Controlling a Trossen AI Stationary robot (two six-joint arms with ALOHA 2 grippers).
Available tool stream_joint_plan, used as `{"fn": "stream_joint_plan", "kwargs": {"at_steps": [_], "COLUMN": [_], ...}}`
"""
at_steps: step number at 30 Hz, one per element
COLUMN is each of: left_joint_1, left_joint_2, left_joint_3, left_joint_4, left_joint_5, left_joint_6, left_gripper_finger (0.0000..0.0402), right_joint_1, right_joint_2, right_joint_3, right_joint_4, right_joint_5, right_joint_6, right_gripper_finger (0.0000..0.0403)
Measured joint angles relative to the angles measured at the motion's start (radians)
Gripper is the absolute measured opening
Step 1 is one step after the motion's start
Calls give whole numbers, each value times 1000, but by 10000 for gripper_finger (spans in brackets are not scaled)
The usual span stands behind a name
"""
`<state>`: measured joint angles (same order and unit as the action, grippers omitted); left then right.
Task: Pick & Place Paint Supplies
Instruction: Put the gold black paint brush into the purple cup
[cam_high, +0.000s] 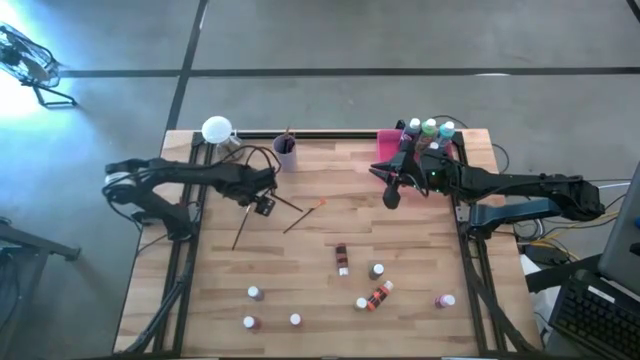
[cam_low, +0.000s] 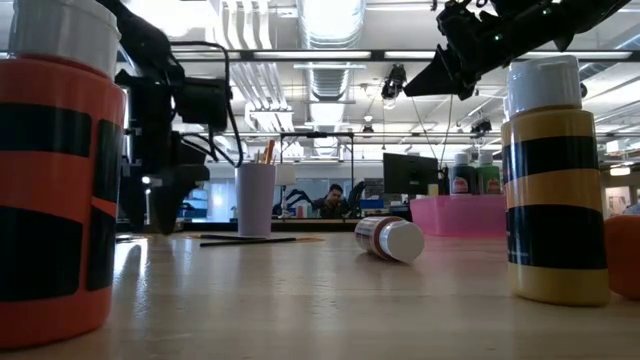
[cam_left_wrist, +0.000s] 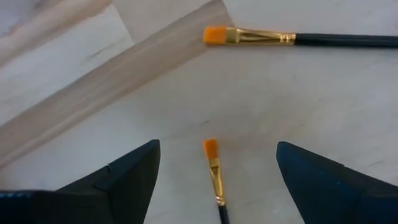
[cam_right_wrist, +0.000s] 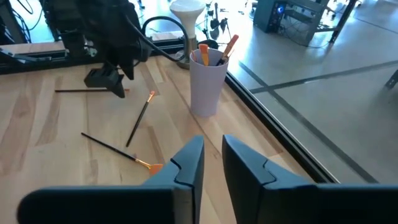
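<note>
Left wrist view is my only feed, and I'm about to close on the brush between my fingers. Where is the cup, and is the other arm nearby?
Observer: The lilac cup stands at the table's far edge, just beyond the left gripper, with brushes standing in it.
Operator: And the right arm?
Observer: The right gripper hovers beside the pink tray, fingers nearly together and empty.
Operator: I see two loose brushes. Any more?
Observer: Yes, three brushes lie on the wood around your gripper.
</note>
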<state>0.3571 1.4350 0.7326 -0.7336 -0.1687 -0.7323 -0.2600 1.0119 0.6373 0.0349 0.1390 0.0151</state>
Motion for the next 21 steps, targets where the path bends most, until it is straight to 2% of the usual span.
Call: {"fn": "stream_joint_plan", "kwargs": {"at_steps": [10, 21], "left_joint_1": [7, 8], "left_joint_2": [47, 50], "left_joint_3": [2, 1], "left_joint_4": [16, 31], "left_joint_5": [17, 33], "left_joint_6": [11, 15], "left_gripper_finger": [278, 215], "right_joint_1": [0, 0], "right_joint_2": [0, 0], "right_joint_3": [0, 0], "right_joint_4": [0, 0], "right_joint_5": [0, 1], "right_joint_6": [0, -1], "right_gripper_finger": [33, 58]}}
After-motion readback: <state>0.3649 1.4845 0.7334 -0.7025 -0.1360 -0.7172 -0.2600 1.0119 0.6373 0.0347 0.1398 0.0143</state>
